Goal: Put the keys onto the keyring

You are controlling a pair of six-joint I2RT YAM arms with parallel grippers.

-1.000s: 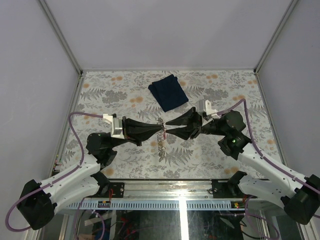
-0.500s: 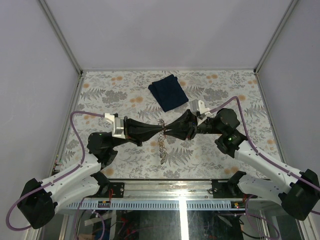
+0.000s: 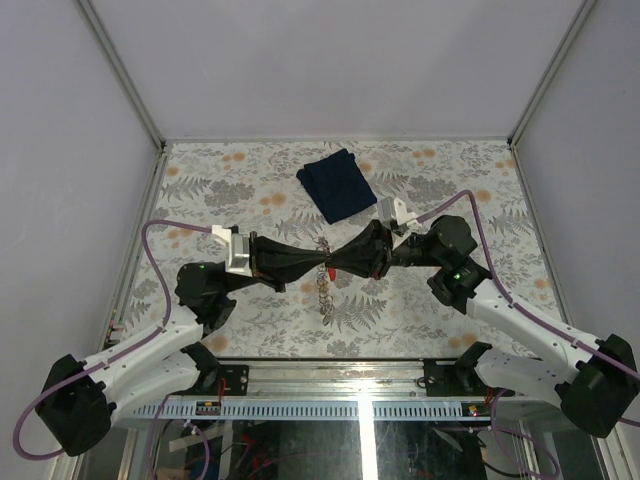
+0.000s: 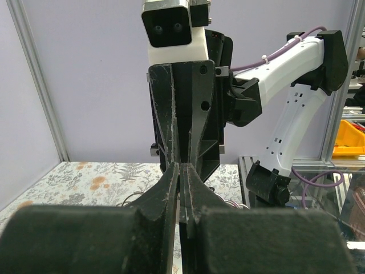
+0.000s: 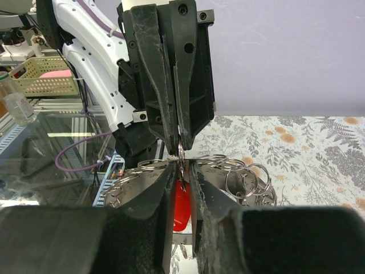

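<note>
1. Right gripper [image 5: 181, 171] low in frame, fingers nearly together, red key [image 5: 181, 208] pinched between.
2. Left gripper [image 5: 178, 144] facing it, tips closed on the silvery keyring [image 5: 231, 166], almost touching.
3. Floral table [image 5: 319, 148] behind, right.

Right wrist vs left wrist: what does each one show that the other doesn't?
Only right wrist: the red key pinched in the right gripper, and the keyring as a cluster of linked metal loops by the left gripper. Only left wrist: the right arm's white link and wrist camera housing; no key visible, loops barely peek out. Both: the two grippers shut, tip to tip, above the floral table.
</note>
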